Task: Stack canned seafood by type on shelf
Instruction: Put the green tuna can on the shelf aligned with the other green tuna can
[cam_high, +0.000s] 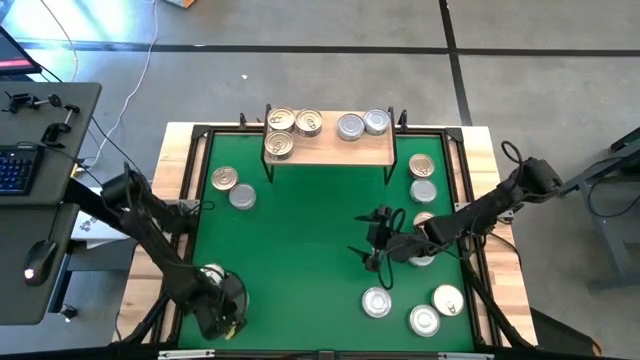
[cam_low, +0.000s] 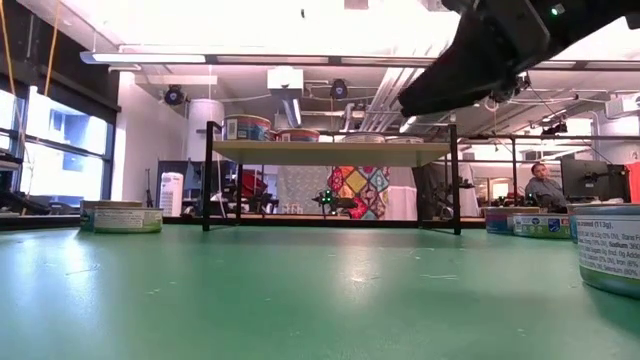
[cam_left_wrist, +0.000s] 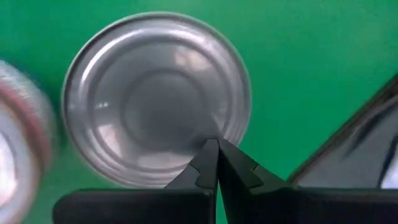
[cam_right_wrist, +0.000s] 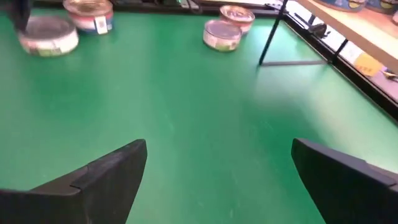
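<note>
Under left pincer (cam_left_wrist: 217, 163) (shut): tin (cam_left_wrist: 157, 99).

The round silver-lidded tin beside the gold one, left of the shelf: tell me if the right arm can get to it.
Probably yes: the right gripper is open and empty, with bare green table between it and that silver-lidded tin.

My two arms are dark, nearly black, built from slim tubular links with chunky rounded joints. Thin black cables loop off my right arm (cam_high: 500, 200) near its elbow and around the wrist. My left arm (cam_high: 150, 225) ends in a bulky wrist block carrying a small yellow mark. My left fingers (cam_left_wrist: 208, 165) are matte black and taper to sharp wedge tips with small stepped notches. My right fingers (cam_right_wrist: 112, 174) are broad, flat, dark grey plates with angled edges.
</note>
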